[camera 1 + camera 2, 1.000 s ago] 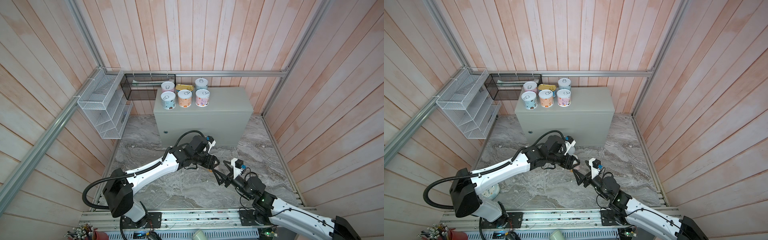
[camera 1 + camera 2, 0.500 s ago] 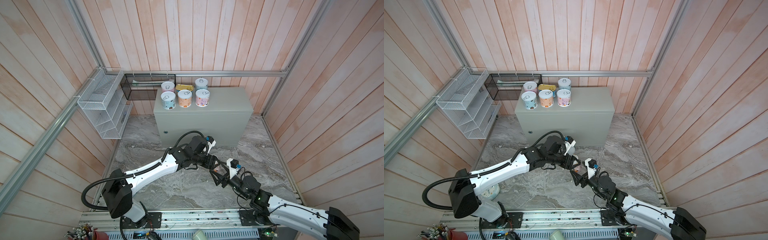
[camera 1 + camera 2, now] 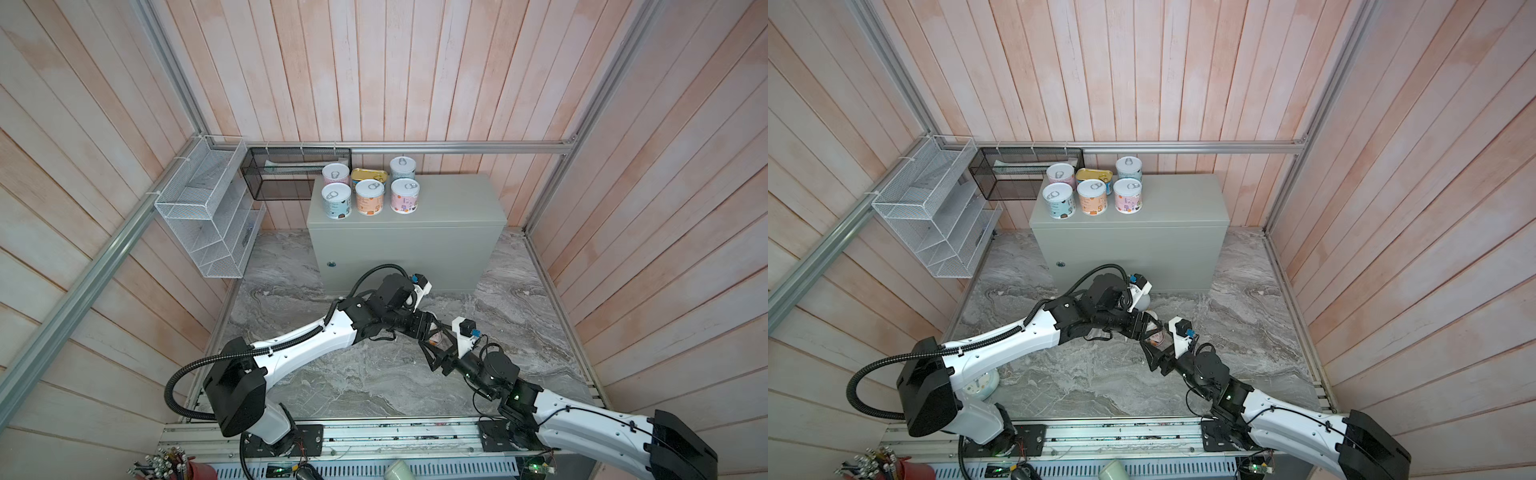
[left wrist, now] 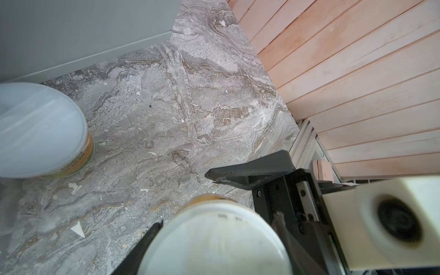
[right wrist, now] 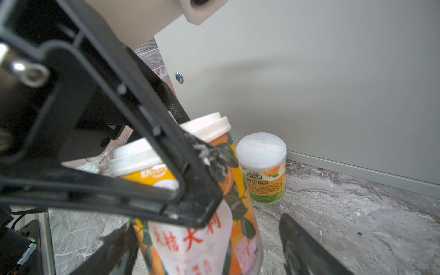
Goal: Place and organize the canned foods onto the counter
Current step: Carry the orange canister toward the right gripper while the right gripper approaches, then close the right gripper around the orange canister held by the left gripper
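Note:
My left gripper is shut on the white lid of a tall orange-green can, held low over the marble floor. My right gripper stands open around that can's body; a gap shows between the can and one of the fingers. A second white-lidded can stands on the floor against the counter. Several pastel cans and a flat gold tin sit grouped at the left end of the counter's top.
A white wire rack hangs on the left wall and a black mesh basket hangs beside the counter's left end. Wooden walls close in on three sides. A pale round object lies by the left arm's base.
My right gripper has moved only slightly; its jaws straddle the can held by my left gripper, and they have narrowed a little. The left arm has barely moved.

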{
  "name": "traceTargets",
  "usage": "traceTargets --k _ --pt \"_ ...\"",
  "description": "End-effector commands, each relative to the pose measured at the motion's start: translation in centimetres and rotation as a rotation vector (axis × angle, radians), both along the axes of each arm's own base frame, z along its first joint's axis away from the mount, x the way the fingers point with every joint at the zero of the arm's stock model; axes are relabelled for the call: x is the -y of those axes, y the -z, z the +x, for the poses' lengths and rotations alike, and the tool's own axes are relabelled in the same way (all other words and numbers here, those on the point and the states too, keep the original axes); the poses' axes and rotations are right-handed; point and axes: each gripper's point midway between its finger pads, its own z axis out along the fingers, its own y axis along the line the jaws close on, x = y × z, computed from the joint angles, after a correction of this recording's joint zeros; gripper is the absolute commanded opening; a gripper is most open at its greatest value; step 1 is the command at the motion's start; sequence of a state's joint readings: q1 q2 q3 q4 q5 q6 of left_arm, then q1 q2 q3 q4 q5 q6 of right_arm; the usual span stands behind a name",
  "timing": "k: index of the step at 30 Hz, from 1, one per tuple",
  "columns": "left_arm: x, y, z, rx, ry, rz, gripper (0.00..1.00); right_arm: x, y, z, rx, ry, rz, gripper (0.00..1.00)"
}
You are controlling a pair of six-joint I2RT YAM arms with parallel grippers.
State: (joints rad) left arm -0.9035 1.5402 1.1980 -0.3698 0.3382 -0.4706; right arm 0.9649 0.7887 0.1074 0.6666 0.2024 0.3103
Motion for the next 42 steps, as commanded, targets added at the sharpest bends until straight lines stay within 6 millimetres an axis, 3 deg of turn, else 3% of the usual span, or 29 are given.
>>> traceTargets --k 1,22,37,42 --pt "0.6 -1.7 -1.2 -0.008 0.043 -0.071 0.42 0.9 -2.2 1.3 0.041 0.094 0.06 0.89" --pt "0.3 0.6 -2.3 -0.07 0.072 0.001 0.42 1.0 -2.3 1.7 0.038 0.115 0.076 0.88" --pt "0.2 0.9 -2.5 -0.073 0.08 0.017 0.42 0.5 -2.3 1.9 0.037 0.108 0.069 0.84" --pt "0.7 0.1 -3.0 -0.087 0.105 -0.022 0.42 0.4 -2.2 2.1 0.024 0.123 0.082 0.79"
